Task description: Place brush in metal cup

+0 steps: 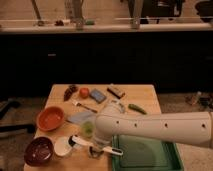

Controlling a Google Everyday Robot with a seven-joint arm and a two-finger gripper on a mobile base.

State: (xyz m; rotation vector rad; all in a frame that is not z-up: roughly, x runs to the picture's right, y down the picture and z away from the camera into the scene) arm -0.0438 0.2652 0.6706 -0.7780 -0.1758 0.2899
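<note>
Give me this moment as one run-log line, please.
gripper: low over table front | brush: beside gripper, head near pale cup | task: not done

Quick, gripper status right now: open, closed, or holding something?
Gripper: cannot be told. It is low at the front of the wooden table, between the small white bowl and the green tray.

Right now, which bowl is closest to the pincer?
The small white bowl, just left of the pincer at the front of the table; the maroon bowl and orange bowl sit farther off.
</note>
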